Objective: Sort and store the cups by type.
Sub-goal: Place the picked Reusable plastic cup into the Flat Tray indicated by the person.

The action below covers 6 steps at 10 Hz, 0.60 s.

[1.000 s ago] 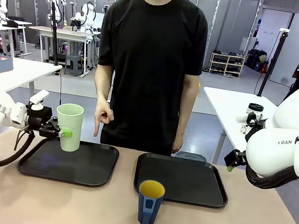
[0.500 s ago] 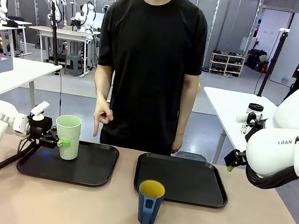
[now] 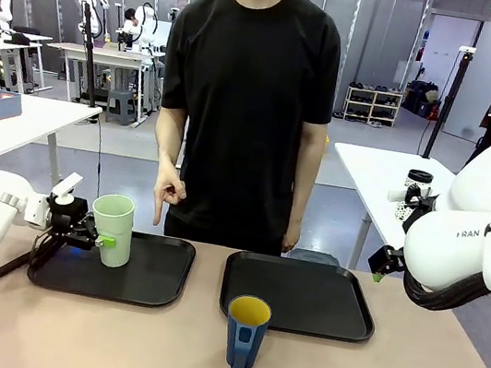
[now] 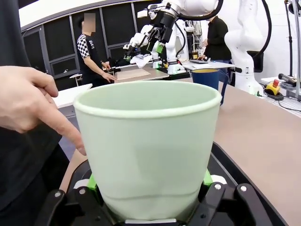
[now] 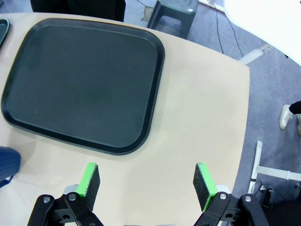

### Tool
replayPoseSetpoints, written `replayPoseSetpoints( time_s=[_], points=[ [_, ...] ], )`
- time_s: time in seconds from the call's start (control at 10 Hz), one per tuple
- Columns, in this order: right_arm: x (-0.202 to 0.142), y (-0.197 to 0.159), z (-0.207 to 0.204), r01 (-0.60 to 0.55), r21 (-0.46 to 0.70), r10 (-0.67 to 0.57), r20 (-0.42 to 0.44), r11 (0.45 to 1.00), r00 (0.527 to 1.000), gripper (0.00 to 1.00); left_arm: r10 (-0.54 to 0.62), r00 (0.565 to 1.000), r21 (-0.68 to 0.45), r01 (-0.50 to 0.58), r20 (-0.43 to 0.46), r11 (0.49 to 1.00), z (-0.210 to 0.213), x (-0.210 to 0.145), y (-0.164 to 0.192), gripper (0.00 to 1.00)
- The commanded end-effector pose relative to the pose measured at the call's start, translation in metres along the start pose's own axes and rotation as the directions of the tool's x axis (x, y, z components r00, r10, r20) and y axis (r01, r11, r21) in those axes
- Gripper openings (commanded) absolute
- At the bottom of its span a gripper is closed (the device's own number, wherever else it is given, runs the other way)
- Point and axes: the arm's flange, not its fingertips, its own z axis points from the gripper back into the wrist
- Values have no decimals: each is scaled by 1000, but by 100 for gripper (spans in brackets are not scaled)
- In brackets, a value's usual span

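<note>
The tall pale green cup (image 3: 112, 229) stands upright at the left tray's (image 3: 141, 280) middle, its base at or just above the tray floor. My left gripper (image 3: 95, 237) is shut on its lower side from the left. In the left wrist view the green cup (image 4: 148, 150) sits between the green pads (image 4: 207, 178). The shorter dark blue cup (image 3: 245, 332) with a yellow inside stands on the bare table in front of the trays. My right gripper (image 5: 146, 182) hangs open and empty above the table's right end, near the right tray (image 5: 82, 84).
A person in black stands at the far side with one hand (image 3: 167, 195) pointing down above the left tray's far edge. The right tray (image 3: 298, 295) has nothing on it. The blue cup (image 5: 7, 162) shows at the left edge of the right wrist view.
My left gripper has lowered the green cup onto or just above the left tray. The right arm, the blue cup and the person's hand have stayed put.
</note>
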Motion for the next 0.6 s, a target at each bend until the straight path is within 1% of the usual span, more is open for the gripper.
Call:
replayPoseSetpoints(
  time_s=[0.0, 0.2, 0.3, 0.5],
  points=[
    [-2, 0, -1, 1, 1, -1, -1, 1000, 1000, 100, 10, 1000, -23, -10, -4, 1000, 2, -13, 6, 85],
    [-2, 0, -1, 1, 1, -1, -1, 1000, 1000, 100, 52, 998, -18, -52, 17, 998, 3, -18, 8, 85],
    [-2, 0, -1, 1, 1, -1, -1, 1000, 1000, 100, 72, 997, -20, -71, 24, 997, 5, -21, 8, 100],
    [-2, 0, -1, 1, 1, -1, -1, 1000, 1000, 100, 75, 997, -12, -74, 21, 997, 8, -20, 8, 100]
  ],
)
